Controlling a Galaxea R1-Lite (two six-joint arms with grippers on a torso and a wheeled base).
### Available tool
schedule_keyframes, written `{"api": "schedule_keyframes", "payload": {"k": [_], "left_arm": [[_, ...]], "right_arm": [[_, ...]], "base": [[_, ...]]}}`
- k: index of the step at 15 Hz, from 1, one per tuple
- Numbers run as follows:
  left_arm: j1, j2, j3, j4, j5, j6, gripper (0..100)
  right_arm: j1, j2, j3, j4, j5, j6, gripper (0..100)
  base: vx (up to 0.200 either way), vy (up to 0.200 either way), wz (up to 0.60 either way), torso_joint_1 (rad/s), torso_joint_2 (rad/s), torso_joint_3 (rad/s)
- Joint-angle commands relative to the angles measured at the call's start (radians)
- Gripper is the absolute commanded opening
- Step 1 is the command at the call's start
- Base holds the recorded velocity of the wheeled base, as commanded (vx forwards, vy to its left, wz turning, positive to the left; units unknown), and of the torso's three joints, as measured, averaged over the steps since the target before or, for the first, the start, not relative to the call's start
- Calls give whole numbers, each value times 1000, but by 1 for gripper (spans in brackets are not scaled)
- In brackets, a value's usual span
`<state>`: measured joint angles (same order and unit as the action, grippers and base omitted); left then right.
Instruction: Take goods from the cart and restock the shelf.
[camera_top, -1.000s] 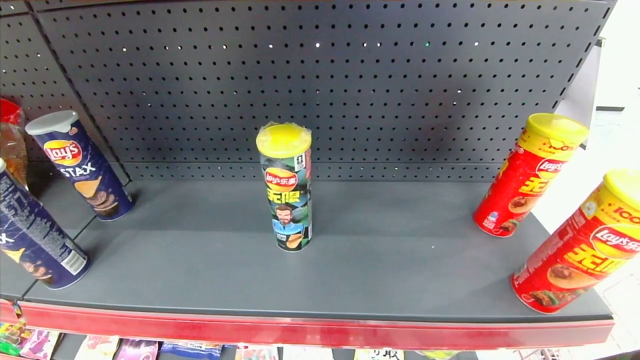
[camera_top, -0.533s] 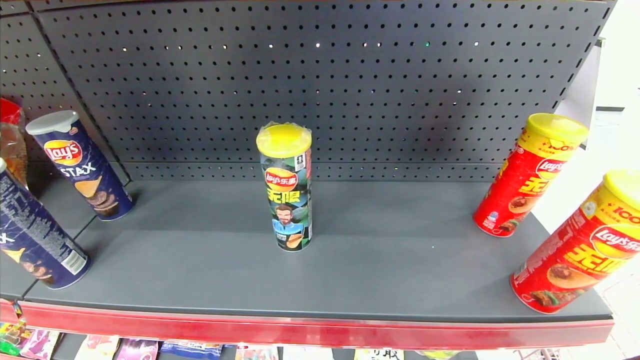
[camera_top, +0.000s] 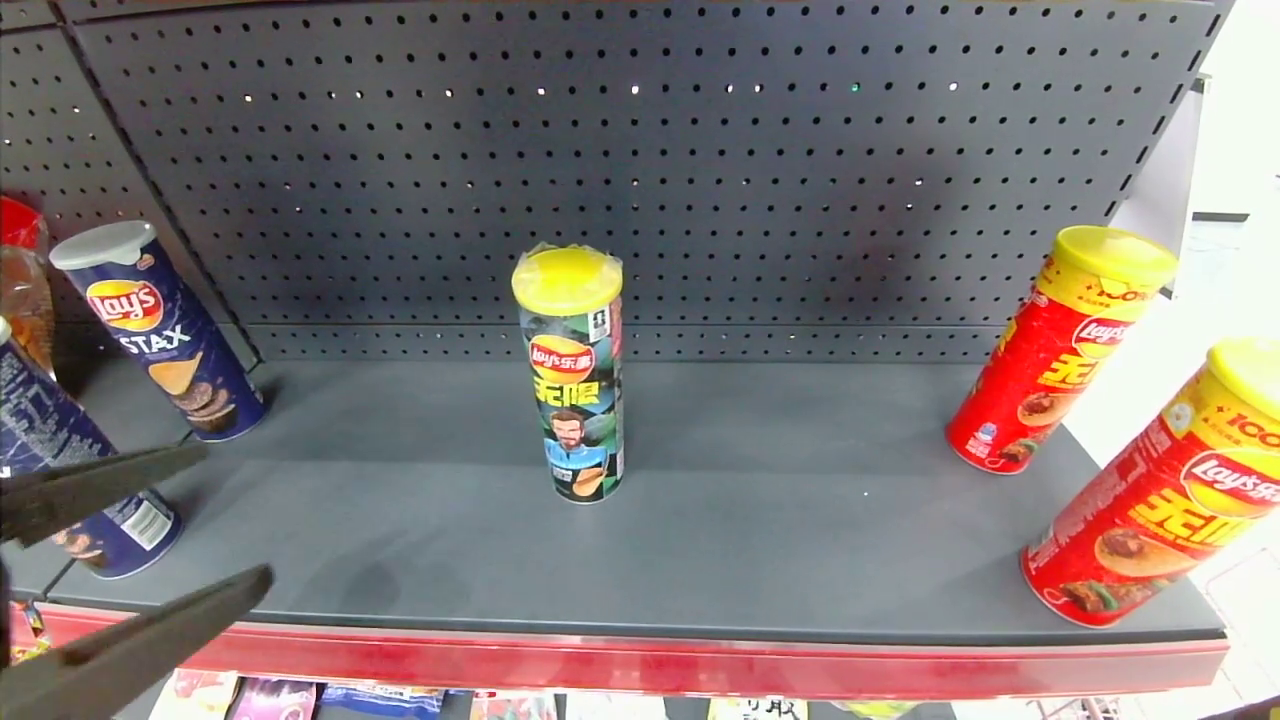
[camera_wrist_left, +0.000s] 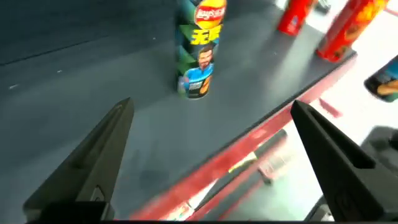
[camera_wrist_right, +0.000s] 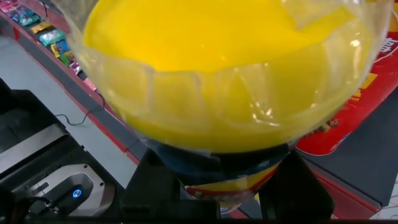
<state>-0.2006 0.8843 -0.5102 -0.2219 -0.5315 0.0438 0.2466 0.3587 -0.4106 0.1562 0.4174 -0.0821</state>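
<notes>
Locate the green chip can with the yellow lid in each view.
Head view: green chip can upright in the middle of the shelf, picture centre.
Left wrist view: green chip can stands beyond the gap of the open left gripper.
Right wrist view: the yellow lid here belongs to a second can, clamped in the right gripper.
Shared landmark: the red front edge of the shelf, in front of the can in head and left wrist views.

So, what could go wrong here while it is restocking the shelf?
The open left hand is just in front of the front blue can; a sideways move may topple it.
The front red can stands at the shelf corner; the right hand, holding a yellow-lidded can, could push it off.
</notes>
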Motion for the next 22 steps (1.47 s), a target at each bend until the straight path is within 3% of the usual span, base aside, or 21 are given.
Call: {"api": "schedule_keyframes", "payload": {"k": [1,2,3,6,8,11,13,16,22], "left_arm": [[-25,383,-152,-96,-78,100,100],[-25,383,-152,-96,-78,100,100],[-25,484,-232,-99,-128,157,100],[-25,588,-340,-103,-193,203,100],[-25,633,-381,-103,-262,211,100],[-39,679,-410,-105,-266,231,100],[-82,745,-456,-105,-263,238,100],[-121,814,-534,-105,-257,237,100],[-151,915,-643,-119,-268,231,100]], "right_arm": [[-1,3,-2,0,0,-1,0],[-1,3,-2,0,0,-1,0],[-1,0,-7,2,-3,2,0],[-1,3,-8,-1,-3,8,0],[-1,3,-14,2,-5,8,0],[-3,3,-16,2,-6,10,0],[-3,5,-19,2,-6,10,0],[-4,5,-19,2,-6,10,0],[-6,5,-19,2,-9,10,0]], "base": [[0,0,0,0,0,0],[0,0,0,0,0,0],[0,0,0,0,0,0],[0,0,0,0,0,0],[0,0,0,0,0,0],[0,0,0,0,0,0],[0,0,0,0,0,0],[0,0,0,0,0,0],[0,0,0,0,0,0]]}}
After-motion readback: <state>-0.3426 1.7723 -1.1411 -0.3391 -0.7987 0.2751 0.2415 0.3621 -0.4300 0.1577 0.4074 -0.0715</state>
